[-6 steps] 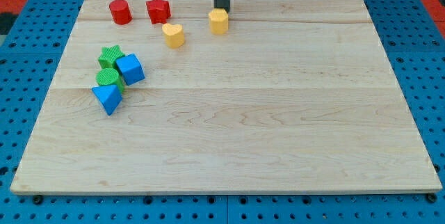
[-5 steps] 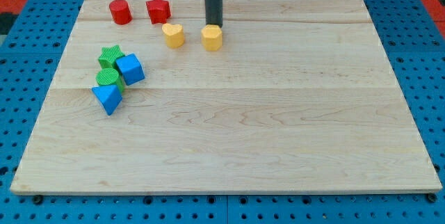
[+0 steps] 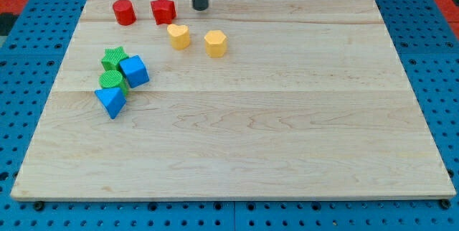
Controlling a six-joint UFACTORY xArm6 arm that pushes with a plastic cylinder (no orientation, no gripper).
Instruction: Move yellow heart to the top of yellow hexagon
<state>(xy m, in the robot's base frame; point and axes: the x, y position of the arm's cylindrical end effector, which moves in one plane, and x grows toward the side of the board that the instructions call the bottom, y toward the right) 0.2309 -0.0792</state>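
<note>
The yellow heart lies near the board's top left. The yellow hexagon lies just to its right and slightly lower, with a small gap between them. My tip is near the board's top edge, above and between the two yellow blocks, touching neither. It stands to the right of the red star.
A red cylinder sits left of the red star. A cluster at the left holds a green star, a blue cube, a green cylinder and a blue triangle. The wooden board rests on a blue pegboard.
The yellow hexagon was pushed down and left, ending close to the yellow heart. My tip then left it and moved up and to the left.
</note>
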